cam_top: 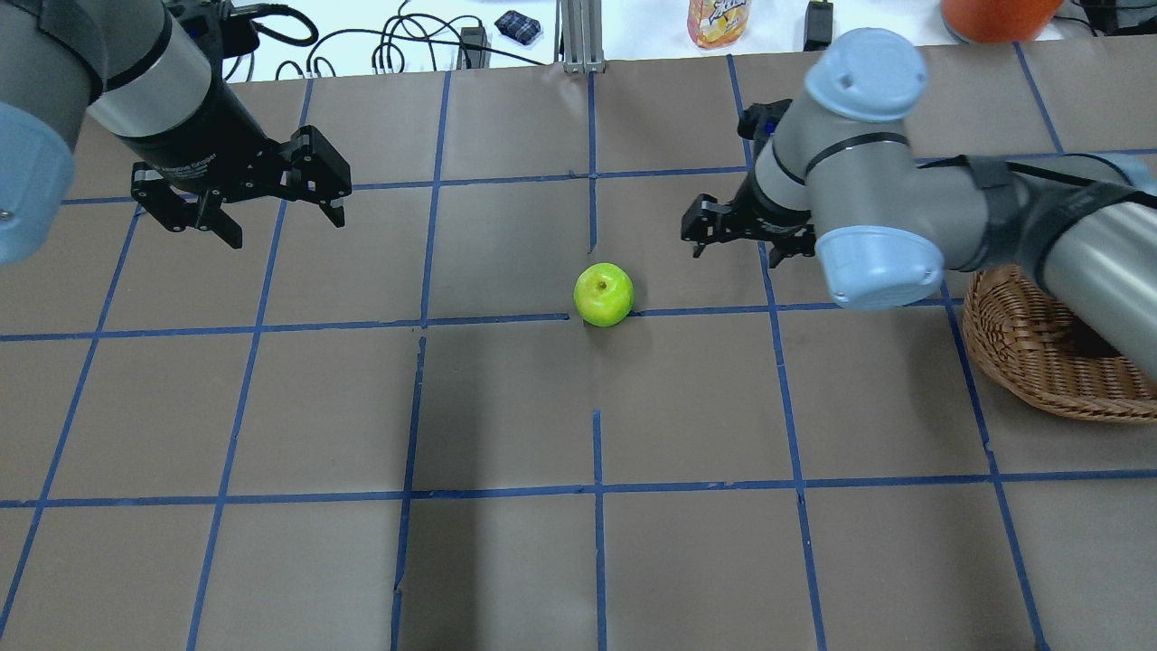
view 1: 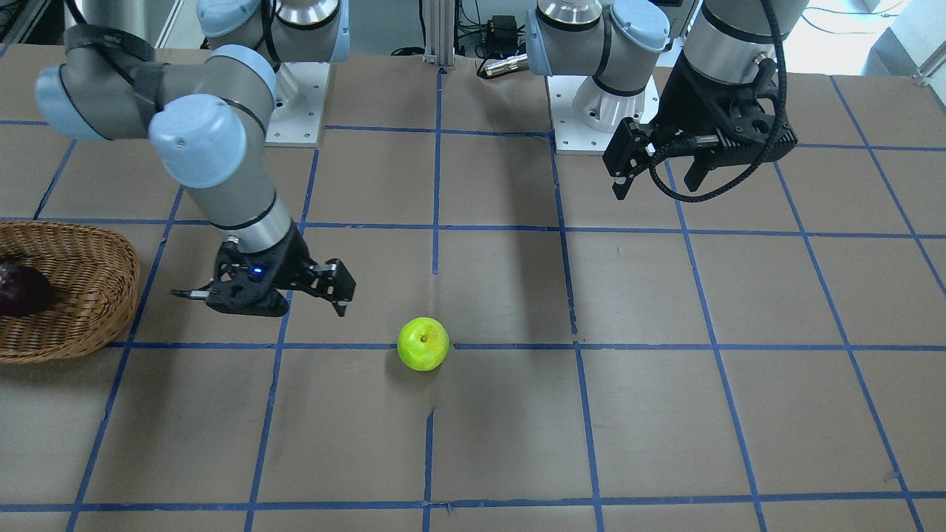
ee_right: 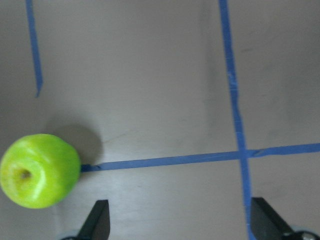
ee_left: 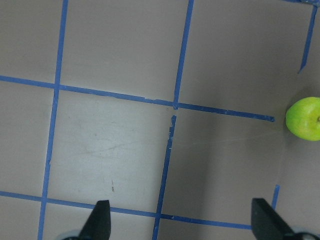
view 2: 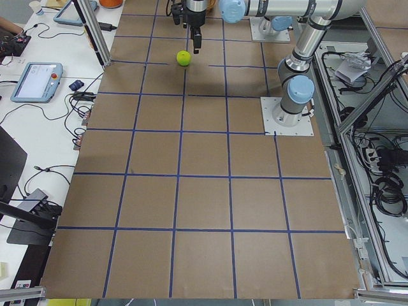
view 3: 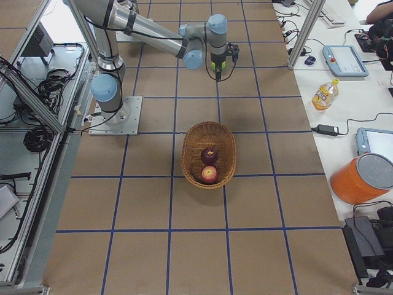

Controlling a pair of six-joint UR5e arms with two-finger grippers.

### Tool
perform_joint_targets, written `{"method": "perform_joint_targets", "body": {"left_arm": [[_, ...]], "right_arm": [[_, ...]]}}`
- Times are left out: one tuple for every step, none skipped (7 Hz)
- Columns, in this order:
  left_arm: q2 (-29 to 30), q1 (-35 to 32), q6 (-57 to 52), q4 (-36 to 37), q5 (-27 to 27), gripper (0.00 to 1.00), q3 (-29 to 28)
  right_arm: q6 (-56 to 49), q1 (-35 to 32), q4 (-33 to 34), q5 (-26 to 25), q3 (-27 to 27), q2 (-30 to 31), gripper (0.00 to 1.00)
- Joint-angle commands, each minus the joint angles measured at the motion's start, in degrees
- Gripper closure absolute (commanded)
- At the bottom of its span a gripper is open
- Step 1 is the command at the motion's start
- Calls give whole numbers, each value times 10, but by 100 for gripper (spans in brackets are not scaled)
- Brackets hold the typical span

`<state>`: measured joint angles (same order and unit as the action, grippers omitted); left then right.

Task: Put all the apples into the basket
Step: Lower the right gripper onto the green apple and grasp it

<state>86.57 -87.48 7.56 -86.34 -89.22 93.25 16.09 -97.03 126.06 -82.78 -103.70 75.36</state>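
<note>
The lime green apple [view 1: 423, 343] sits alone on the table near the middle, also in the overhead view [cam_top: 604, 294]. My right gripper [cam_top: 737, 249] is open and empty, hovering just beside the apple on the basket's side; its wrist view shows the apple [ee_right: 40, 170] at lower left. My left gripper [cam_top: 285, 226] is open and empty, well away from the apple, which shows at its wrist view's right edge [ee_left: 304, 118]. The wicker basket [view 3: 190, 147] holds the dark purple apple [view 3: 209, 155] and the red apple [view 3: 210, 175].
The table is brown board marked with a blue tape grid. The basket [cam_top: 1021, 362] sits under my right forearm at the table's right side. A juice bottle [view 3: 323, 94], tablets and cables lie on the white bench beyond the far edge.
</note>
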Motion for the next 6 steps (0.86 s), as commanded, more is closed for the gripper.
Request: {"method": "perform_joint_targets", "body": {"left_arm": [[-4, 2, -3, -2, -2, 0, -9], [-3, 2, -3, -2, 0, 0, -10], [-3, 3, -3, -2, 1, 0, -10], [-2, 2, -3, -2, 1, 0, -8], [-2, 3, -3, -2, 1, 0, -9], [-2, 2, -3, -2, 0, 0, -8]], "right_arm": [[110, -100, -1, -18, 108, -106, 0], [113, -106, -12, -19, 131, -130, 0], [106, -107, -12, -27, 128, -143, 0], [105, -113, -11, -29, 129, -153, 0], [104, -126, -5, -37, 129, -168, 0], [104, -130, 0, -46, 129, -181, 1]]}}
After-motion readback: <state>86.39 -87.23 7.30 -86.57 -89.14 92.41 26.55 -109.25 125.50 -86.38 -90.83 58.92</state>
